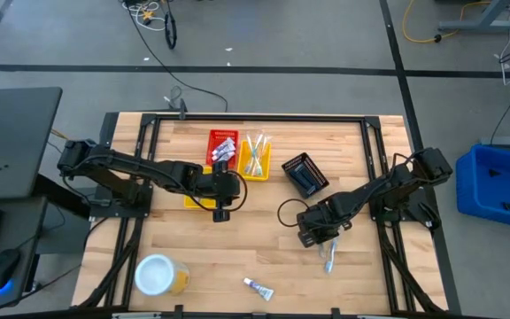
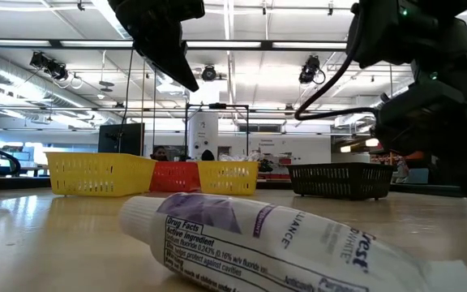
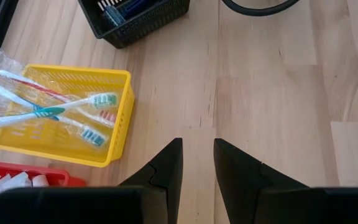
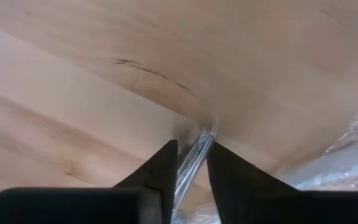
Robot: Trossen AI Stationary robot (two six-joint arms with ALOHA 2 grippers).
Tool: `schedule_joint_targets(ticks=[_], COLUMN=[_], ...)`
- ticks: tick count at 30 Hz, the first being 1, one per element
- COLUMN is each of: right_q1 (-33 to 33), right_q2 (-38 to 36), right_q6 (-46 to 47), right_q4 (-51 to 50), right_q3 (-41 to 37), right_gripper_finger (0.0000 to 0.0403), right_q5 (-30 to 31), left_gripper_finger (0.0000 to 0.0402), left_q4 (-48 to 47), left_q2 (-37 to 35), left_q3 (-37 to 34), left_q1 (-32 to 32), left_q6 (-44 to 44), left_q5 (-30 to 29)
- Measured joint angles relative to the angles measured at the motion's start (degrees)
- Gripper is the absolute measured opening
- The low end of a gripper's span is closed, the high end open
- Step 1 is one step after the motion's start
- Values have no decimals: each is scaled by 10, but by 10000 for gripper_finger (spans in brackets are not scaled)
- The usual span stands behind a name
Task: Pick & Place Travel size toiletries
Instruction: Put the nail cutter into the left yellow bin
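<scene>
A toothbrush in a clear wrapper (image 1: pixel 330 259) lies flat on the wooden table right of centre, and my right gripper (image 1: pixel 324 241) stands over it, pointing steeply down, closing on it. A white toothpaste tube (image 1: pixel 258 287) lies on its side near the table's near edge, filling the low view as the tube (image 2: pixel 282 243). My left gripper (image 3: pixel 197 168) hovers open above bare wood near the table's middle, holding nothing. Beside it stands a yellow basket (image 3: pixel 120 118) with several toothbrushes (image 3: pixel 48 111). My right gripper is closing its two fingers around the thin wrapped toothbrush (image 4: pixel 192 155), coming from above and pointing steeply down. The toothbrush runs through the gap and lies on the table. Its crinkled clear wrapper (image 4: pixel 347 155) spreads out on the wood beside the fingers.
At the far side stand a red basket (image 1: pixel 222 146) with white tubes, the yellow basket (image 1: pixel 255 158) and a black basket (image 1: pixel 305 174). Another yellow basket (image 1: pixel 193 202) shows under the left arm. A white-topped round container (image 1: pixel 159 275) stands at the near left. Bare wood lies between them.
</scene>
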Motion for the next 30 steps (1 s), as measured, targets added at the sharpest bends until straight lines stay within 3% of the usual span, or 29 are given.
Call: schedule_joint_targets(ticks=[5, 9, 16, 21, 24, 30], right_q1=[-1, -14, -52, -82, -91, -106], right_q2=[0, -11, -82, -149, -174, -185], right_q6=[-2, -30, -105, -260, -384, -599], right_q4=[-5, 0, 93, 181, 256, 407], right_q3=[-1, -3, 0, 1, 1, 1], right_gripper_finger=[50, 36, 35, 34, 34, 36], right_q5=[2, -9, 94, 262, 334, 372], left_gripper_finger=[98, 98, 98, 98, 98, 98], left_q4=[0, 2, 44, 78, 90, 72], left_q2=[0, 0, 0, 0, -15, -78], left_q3=[0, 0, 0, 0, -1, -1], left_q1=[0, 0, 0, 0, -2, -2], left_q6=[-10, -8, 1, 3, 2, 44], left_q5=[0, 0, 0, -1, -2, 1])
